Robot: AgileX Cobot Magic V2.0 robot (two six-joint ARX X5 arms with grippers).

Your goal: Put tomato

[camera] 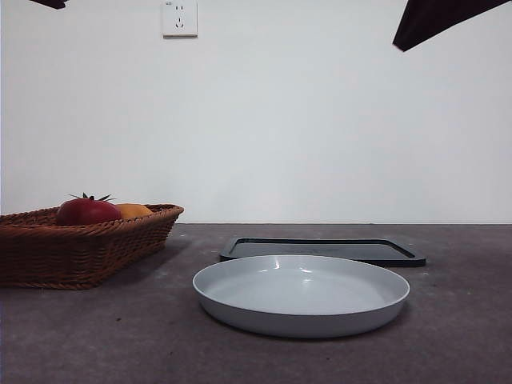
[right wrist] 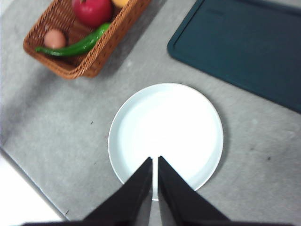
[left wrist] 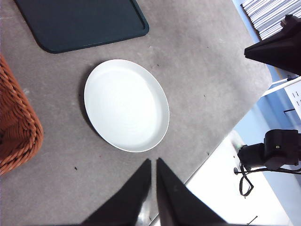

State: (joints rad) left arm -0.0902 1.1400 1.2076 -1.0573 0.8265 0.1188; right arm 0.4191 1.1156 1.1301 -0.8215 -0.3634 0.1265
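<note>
Bare white plate (camera: 301, 294) nearest, tomato (camera: 86, 211) in wicker basket (camera: 48, 254), both tools clenched, holding nothing

No text, label, brand, number or sign can be read in any of the views. The wall socket (camera: 179, 18), high on the far wall, carries a small mark too tiny to make out. In the left wrist view, white sheets (left wrist: 296, 97) beyond the desk's edge show small dark marks, and a black device (left wrist: 277, 149) bears a small pale spot; neither is legible.
</note>
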